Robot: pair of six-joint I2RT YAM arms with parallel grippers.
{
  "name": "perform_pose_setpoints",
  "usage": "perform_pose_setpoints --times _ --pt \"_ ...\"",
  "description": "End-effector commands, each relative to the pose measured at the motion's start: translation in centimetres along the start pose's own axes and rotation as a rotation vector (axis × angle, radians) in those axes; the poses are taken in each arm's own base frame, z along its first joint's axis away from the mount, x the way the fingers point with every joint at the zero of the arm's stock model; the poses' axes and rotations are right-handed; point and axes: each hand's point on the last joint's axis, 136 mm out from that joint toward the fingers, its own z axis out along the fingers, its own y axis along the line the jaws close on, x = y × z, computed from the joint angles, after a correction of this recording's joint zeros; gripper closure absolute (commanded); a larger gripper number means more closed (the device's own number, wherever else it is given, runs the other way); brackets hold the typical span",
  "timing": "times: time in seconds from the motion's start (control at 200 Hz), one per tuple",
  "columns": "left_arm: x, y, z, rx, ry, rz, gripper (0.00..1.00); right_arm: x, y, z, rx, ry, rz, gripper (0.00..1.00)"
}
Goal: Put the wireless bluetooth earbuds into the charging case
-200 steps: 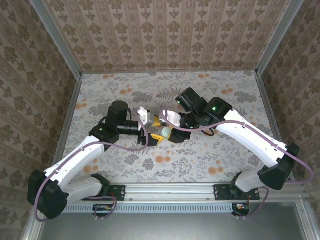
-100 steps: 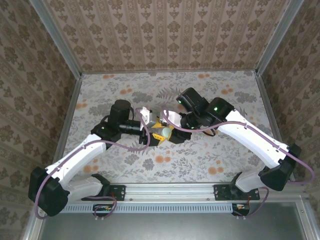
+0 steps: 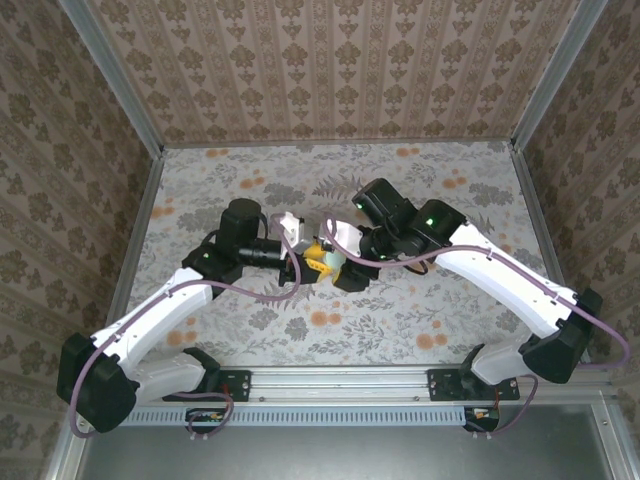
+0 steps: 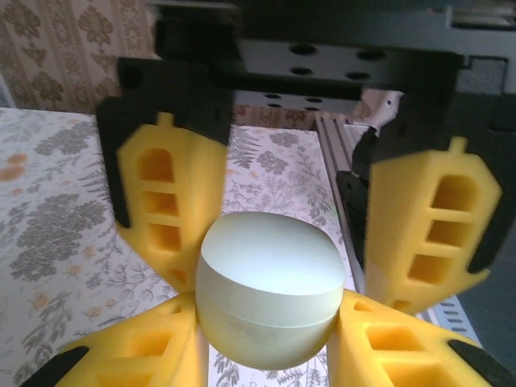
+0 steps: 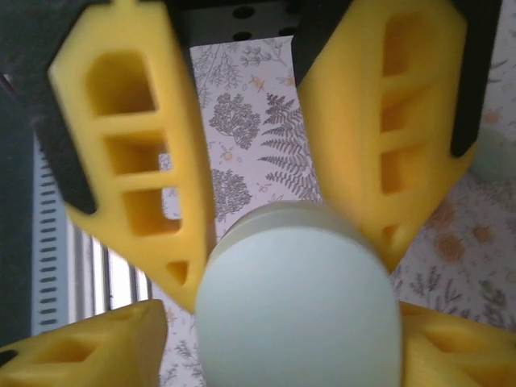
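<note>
Above floral table (image 3: 450, 330), charging case (image 4: 270, 282) sits pinched in left gripper (image 4: 268, 330).

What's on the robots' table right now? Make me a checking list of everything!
surface: floral-patterned table.
job's things: pale green rounded charging case, closed, held where both arms meet.
clutter: small pale green blur, too blurred to name.
grippers: left gripper shut on the case; right gripper open, yellow fingers flanking it.
cables: purple cables loop along both arms.
surroundings: patterned wallpaper walls, aluminium frame.
</note>
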Motion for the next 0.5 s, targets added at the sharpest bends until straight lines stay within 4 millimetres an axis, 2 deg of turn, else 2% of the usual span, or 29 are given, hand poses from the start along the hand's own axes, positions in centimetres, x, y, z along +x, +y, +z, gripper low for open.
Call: perform_pose_setpoints --times 0.0,0.15,0.275,0.495 --pt "-1.1 0.6 -0.7 -0.044 -0.050 0.003 0.65 -1.2 -0.7 -1.7 0.075 -0.082 0.017 0.32" --pt "-1.1 1.1 -1.1 -0.069 -0.072 -0.023 0.67 -1.6 -1.8 -2.4 0.101 -0.128 0.102 0.27" --pt "-0.9 1.9 -1.7 -0.110 -0.099 -0.047 0.67 -2.4 -3.0 -4.3 0.131 -0.200 0.225 0.25" --pt "-1.5 3.2 -2.7 -0.186 -0.160 -0.066 0.67 -3.8 -5.8 -7.3 0.100 -0.417 0.605 0.24"
